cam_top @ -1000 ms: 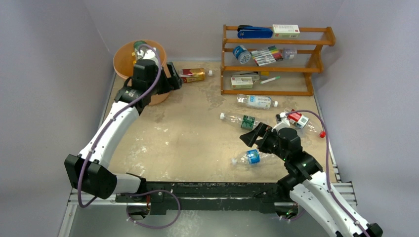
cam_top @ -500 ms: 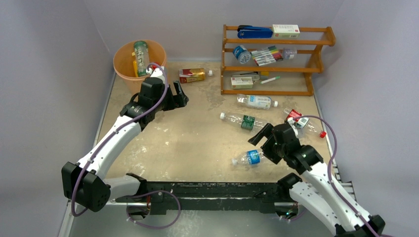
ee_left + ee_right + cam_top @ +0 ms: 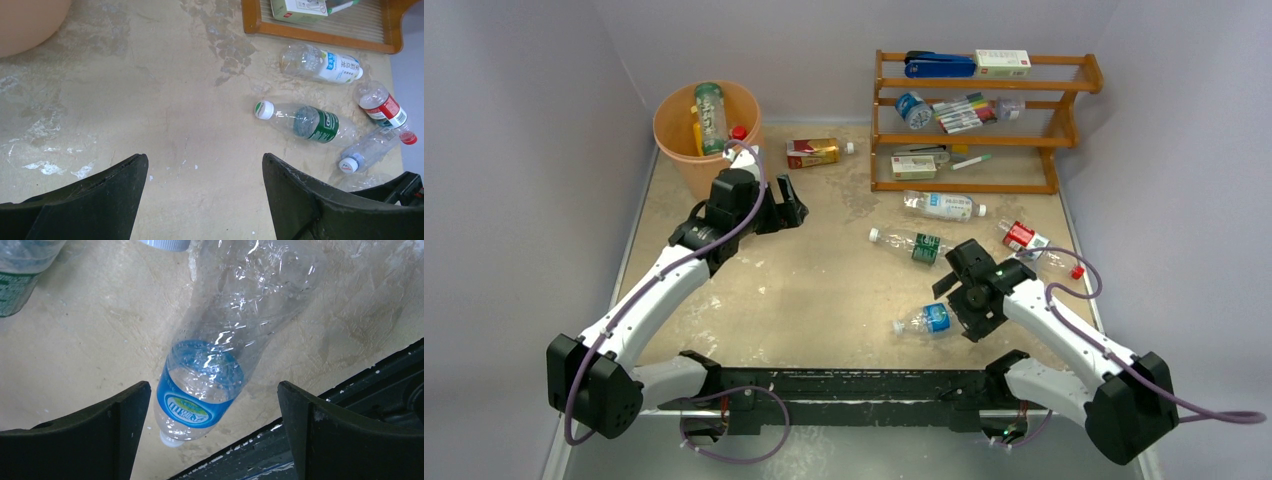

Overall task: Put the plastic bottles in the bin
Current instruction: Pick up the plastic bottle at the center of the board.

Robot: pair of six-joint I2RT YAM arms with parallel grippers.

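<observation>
left jaws backed off from over the bin (image 3: 686,168) since a sec ago and now hang just right of it above the tabletop (image 3: 824,290), spread partway w/ nothing between them. makes sense imo: a tall green-label bottle (image 3: 710,112) is standing in the bin beside a yellow bottle (image 3: 696,135) and a red cap, so that drop looks done. right jaws swung round too and came down over the blue-label bottle (image 3: 200,405), which lies on its side near the front edge of the tabletop. they're spread wide, one finger each side of the label end, not touching it yet afaict. going across the bottle rather than along it is prob so the close lands on the body and it can't roll away. left to do: boxy red-and-gold bottle (image 3: 812,152) near the bin, white-label bottle (image 3: 942,206) just in front of the wooden rack (image 3: 984,186), green-band bottle (image 3: 312,123), red-label bottle (image 3: 1022,237) & a clear white-cap bottle (image 3: 1062,264), all lying flat. about a third done, i'd guess.
</observation>
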